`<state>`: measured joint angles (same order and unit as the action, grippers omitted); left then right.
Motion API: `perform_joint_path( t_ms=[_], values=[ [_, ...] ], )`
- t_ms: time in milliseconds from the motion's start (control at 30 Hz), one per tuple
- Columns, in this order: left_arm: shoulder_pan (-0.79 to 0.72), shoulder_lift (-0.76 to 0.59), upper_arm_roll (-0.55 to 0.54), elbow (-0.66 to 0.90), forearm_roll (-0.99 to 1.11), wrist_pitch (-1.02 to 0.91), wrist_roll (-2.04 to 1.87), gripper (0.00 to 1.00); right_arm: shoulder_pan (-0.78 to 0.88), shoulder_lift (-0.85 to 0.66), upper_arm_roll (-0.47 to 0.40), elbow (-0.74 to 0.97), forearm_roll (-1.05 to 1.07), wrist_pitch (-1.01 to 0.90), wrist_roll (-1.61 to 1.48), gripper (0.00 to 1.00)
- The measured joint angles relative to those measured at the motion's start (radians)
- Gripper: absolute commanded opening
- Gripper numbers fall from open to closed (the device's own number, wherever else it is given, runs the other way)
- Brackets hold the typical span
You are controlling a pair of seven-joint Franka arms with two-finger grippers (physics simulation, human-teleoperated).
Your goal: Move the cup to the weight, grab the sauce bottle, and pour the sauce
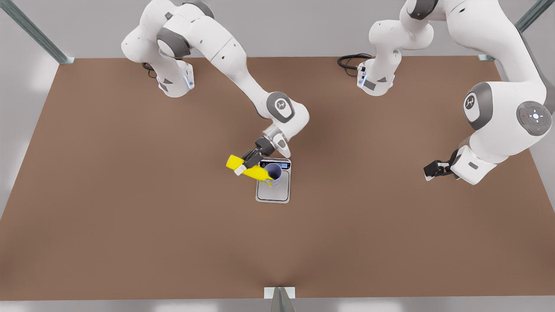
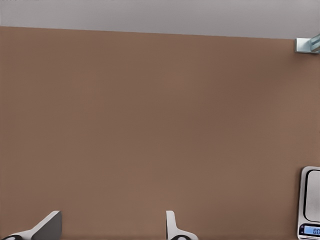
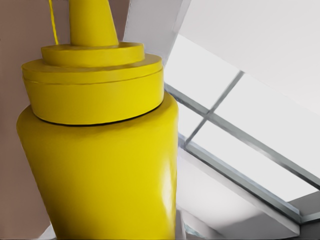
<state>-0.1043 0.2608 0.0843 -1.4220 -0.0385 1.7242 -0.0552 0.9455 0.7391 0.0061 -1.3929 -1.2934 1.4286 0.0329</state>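
Sauce bottle (image 1: 248,168), clamped in the right gripper (image 1: 247,164) at frame centre, tilts nozzle-down over the cup (image 1: 273,171), which stands on the weight (image 1: 273,190). At the frame's right edge the left gripper (image 1: 433,170) waits, fingers spread wide, above the table (image 1: 130,195).

Sauce bottle (image 1: 248,168): bright yellow squeeze bottle w/ stepped cap & pointed nozzle, tipped well over, nozzle end down at the cup's rim, base up toward the front view's left. A thin yellow line shows off the nozzle. Cup (image 1: 274,171): small lavender-blue, no handle, upright on the weight, at the display end. Weight (image 1: 273,193): flat silver-grey rectangular scale on the brown table, mid-scene; dark display strip w/ lit screen at its far end.
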Motion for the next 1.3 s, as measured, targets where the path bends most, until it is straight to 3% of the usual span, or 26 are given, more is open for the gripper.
perform_joint_path(
  t_ms=[200, 433, 800, 1300],
  values=[
    [0.0, 0.0, 0.0, 0.001, 0.0, 0.0, 0.0, 1.0, -0.099, -0.03, 0.0, 0.11, 0.268, 0.069, -0.059, 0.55],
    [-0.001, 0.002, 0.0, 0.015, 0.0, -0.002, -0.001, 1.0, -0.198, -0.084, -0.002, 0.114, 0.514, 0.176, -0.075, 0.56],
    [0.0, 0.002, -0.002, 0.023, 0.001, -0.003, -0.002, 1.0, -0.506, -0.19, -0.006, 0.06, 0.946, 0.427, -0.565, 0.56],
    [0.0, 0.002, -0.002, 0.023, 0.013, 0.0, 0.0, 1.0, -0.805, -0.219, -0.005, -0.12, 1.756, 0.527, -1.406, 0.56]
  ],
)
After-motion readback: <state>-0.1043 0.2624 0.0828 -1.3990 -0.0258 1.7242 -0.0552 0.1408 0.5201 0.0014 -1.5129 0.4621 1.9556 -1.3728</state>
